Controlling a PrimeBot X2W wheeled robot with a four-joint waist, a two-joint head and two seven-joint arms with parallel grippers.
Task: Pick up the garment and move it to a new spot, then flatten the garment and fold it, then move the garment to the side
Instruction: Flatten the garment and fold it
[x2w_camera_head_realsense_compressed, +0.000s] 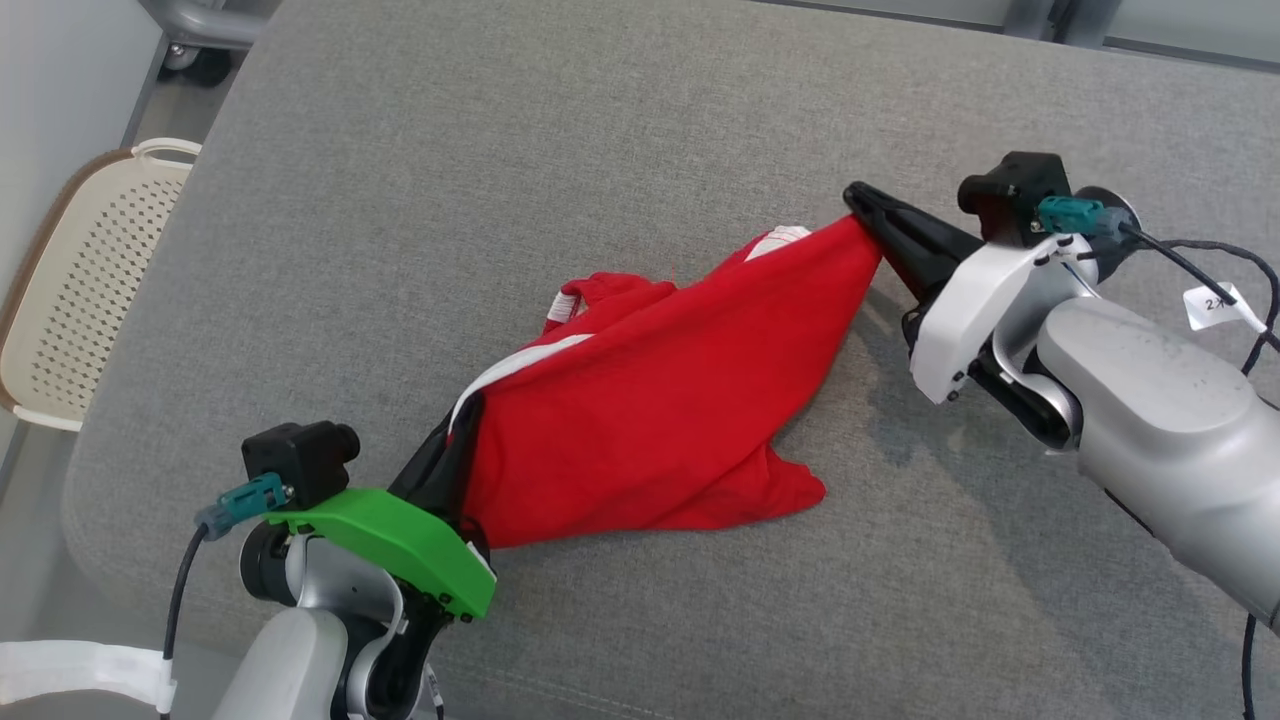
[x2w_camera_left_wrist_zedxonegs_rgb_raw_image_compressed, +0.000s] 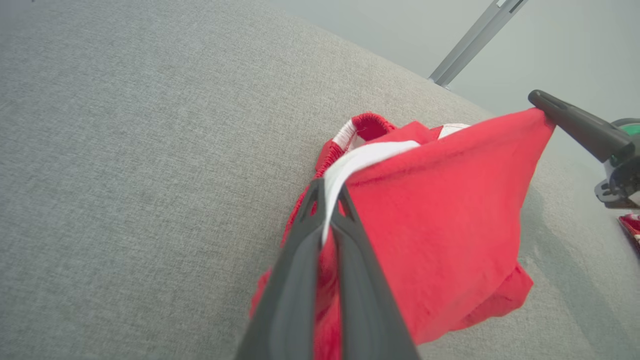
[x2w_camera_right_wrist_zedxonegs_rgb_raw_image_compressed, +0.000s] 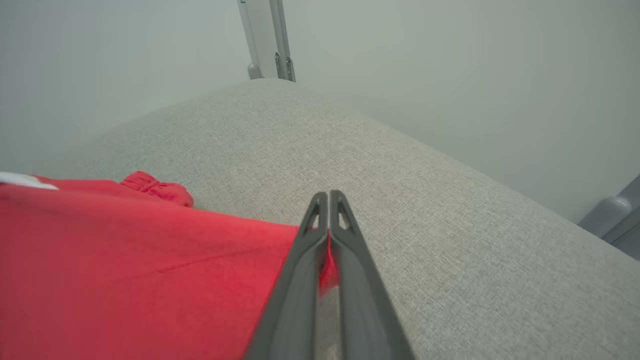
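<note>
On the grey cushion (x2w_camera_head_realsense_compressed: 400, 200), the red white-trimmed garment (x2w_camera_head_realsense_compressed: 650, 420) is stretched between two corners, lower folds resting on the fabric. The left gripper (x2w_camera_left_wrist_zedxonegs_rgb_raw_image_compressed: 326, 200) is clamped on the white-edged corner and the right gripper (x2w_camera_head_realsense_compressed: 865, 205) is pinched on the far tip. Little cloth is held there, so a slip is likely if tension is raised. A cream perforated basket (x2w_camera_head_realsense_compressed: 70, 290) is seen beside the cushion; its contents cannot be told.

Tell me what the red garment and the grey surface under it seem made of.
Red garment: probably a soft matte cotton-like knit; it drapes limply and has a gathered elastic edge. Grey surface: matte woven upholstery fabric, fine heathered weave, likely padded given its rounded edge.
</note>
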